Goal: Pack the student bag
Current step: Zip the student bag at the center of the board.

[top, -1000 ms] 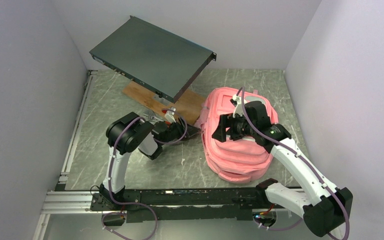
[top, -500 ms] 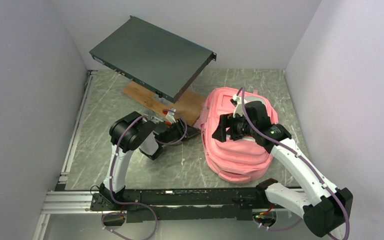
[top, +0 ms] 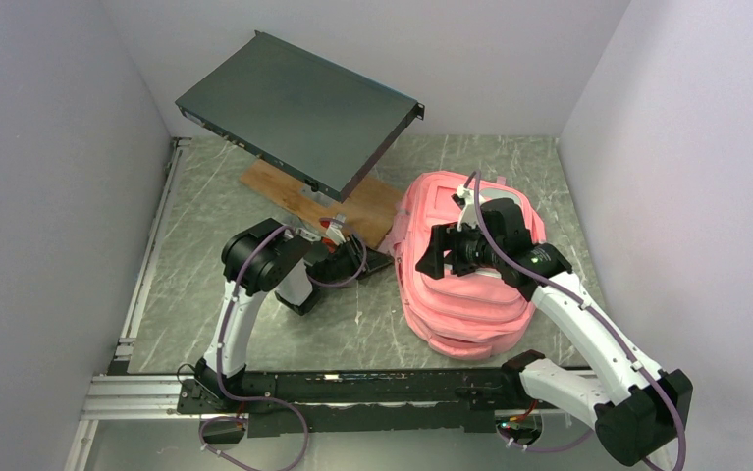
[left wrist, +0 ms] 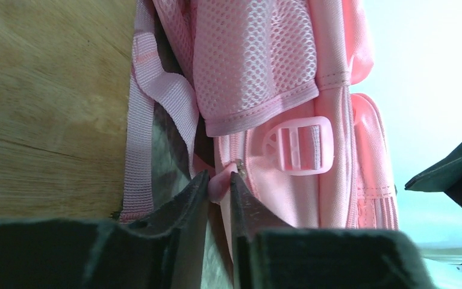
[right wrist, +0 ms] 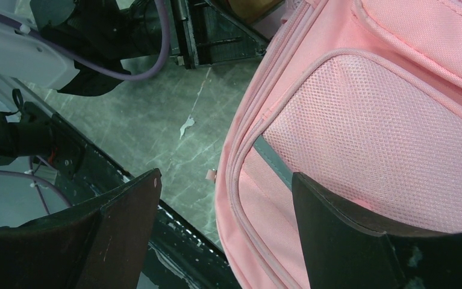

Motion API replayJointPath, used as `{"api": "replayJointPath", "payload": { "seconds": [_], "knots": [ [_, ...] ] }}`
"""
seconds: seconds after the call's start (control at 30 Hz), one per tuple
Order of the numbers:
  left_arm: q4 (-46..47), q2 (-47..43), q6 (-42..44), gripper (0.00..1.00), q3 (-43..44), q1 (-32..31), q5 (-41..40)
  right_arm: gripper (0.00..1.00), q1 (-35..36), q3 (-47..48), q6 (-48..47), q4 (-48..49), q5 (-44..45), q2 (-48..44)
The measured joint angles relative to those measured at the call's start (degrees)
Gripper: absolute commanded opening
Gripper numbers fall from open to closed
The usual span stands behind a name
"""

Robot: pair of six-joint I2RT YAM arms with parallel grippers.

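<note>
At the near edge of the table (top: 352, 334) the two arm bases are bolted, and from there each arm is bent toward the bag (top: 470, 294). The bag is laid flat on the right half of the table, with its far left corner just beside the board (top: 362, 201). The left gripper (left wrist: 219, 180) is set low at the bag's left side, and its fingers (left wrist: 183, 201) are pressed nearly together on a small pink pull tab (left wrist: 219, 188) at a zip. The tab is judged to be pinched so that a pocket can be drawn open for packing. Just beyond the tab a pink buckle (left wrist: 297, 144) and a loose strap (left wrist: 135, 120) are seen, the strap lying along the board's edge. The right gripper (right wrist: 225, 176) is held over the bag's top face with its fingers (right wrist: 337, 217) spread wide and only the mesh panel (right wrist: 367, 120) beneath them; whether the fabric is touched cannot be told. This pose is probably meant to pin the soft bag down while the zip is pulled, since otherwise the whole bag would be dragged along. Nothing to be packed is seen near the bag, so the task is judged to be at its start. Farthest back, a flat dark box (top: 298, 108) is propped at a tilt above the board, well apart from both grippers.
</note>
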Motion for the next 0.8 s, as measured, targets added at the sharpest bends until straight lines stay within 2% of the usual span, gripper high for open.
{"api": "replayJointPath", "payload": {
  "seconds": [0.13, 0.2, 0.43, 0.6, 0.8],
  "knots": [
    [0.22, -0.13, 0.15, 0.03, -0.33, 0.0, 0.04, 0.81, 0.0, -0.39, -0.13, 0.02, 0.17, 0.0],
    [0.48, -0.76, 0.79, 0.0, -1.29, 0.0, -0.11, 0.81, 0.0, -0.55, -0.22, 0.0, 0.5, 0.02],
    [0.55, -5.33, 6.27, 0.0, -5.88, -0.09, -1.77, 0.77, 0.15, -1.66, 0.57, -0.07, 7.17, 0.68],
    [0.52, -8.35, 12.57, 0.0, -8.15, -1.09, -3.48, 0.59, 0.26, -1.79, 2.75, 0.09, 13.51, 3.02],
    [0.31, -12.31, 22.51, 0.0, -10.82, -4.33, -7.37, 0.55, 0.24, -1.88, 5.46, 1.84, 16.52, 4.2]
  ]
}}
